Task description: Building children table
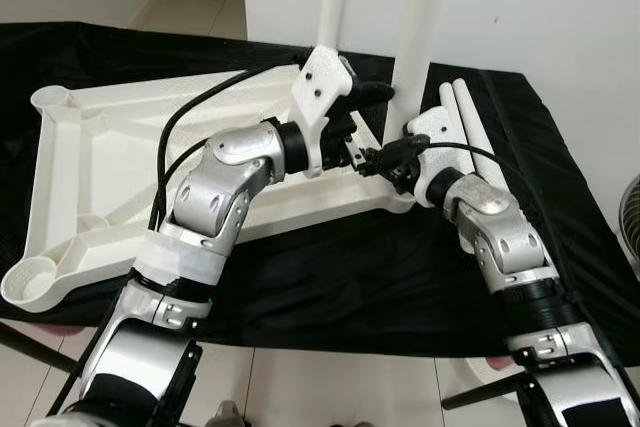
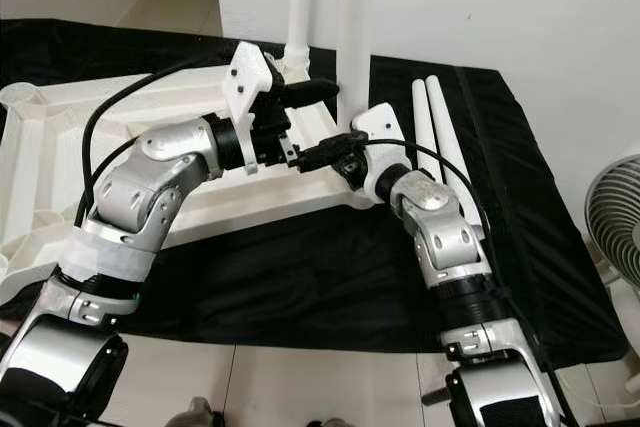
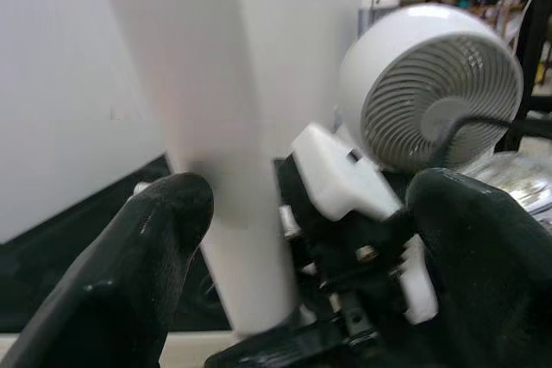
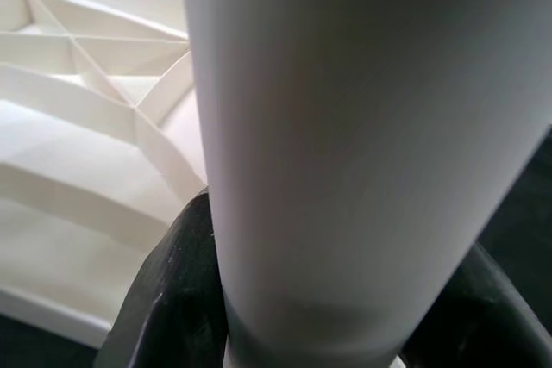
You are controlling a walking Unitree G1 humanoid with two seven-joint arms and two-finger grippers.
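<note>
The right gripper [image 4: 310, 299] pinches the upright white plastic tube leg [image 1: 418, 17] at the upturned white ribbed tabletop's [image 1: 120, 147] corner (no writing legible); the left gripper [image 3: 302, 256] is spread beside it.

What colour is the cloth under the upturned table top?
Black; the cloth under the white table top shows best in the left eye view.

No readable text, labels, brands, numbers or signs showing anywhere; distant shelf items in left wrist view appearing too blurred to be making out.
</note>
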